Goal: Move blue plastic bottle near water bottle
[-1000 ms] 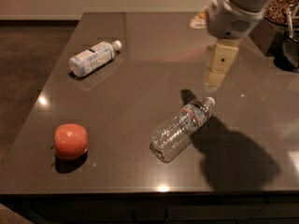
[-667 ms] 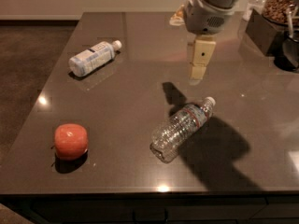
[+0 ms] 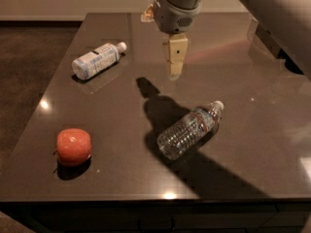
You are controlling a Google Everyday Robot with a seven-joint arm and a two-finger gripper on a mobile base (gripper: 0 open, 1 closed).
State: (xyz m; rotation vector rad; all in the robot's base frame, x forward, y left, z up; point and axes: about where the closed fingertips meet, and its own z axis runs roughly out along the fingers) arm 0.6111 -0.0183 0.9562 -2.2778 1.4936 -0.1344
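The blue plastic bottle [image 3: 97, 60], short and pale with a white cap and printed label, lies on its side at the back left of the dark table [image 3: 121, 125]. The water bottle [image 3: 190, 129], clear and ribbed with a white cap and a red-and-blue band, lies on its side right of the middle. My gripper [image 3: 176, 64] hangs above the table's back middle, pointing down. It is to the right of the blue bottle, above and behind the water bottle, and holds nothing.
A red apple [image 3: 74, 147] sits at the front left. My arm [image 3: 272, 13] reaches in from the upper right. Dark objects stand at the right back edge [image 3: 265, 33]. The floor drops away to the left.
My gripper has moved left across the back of the table, away from the water bottle and closer to the blue bottle. The bottles and apple have not moved.
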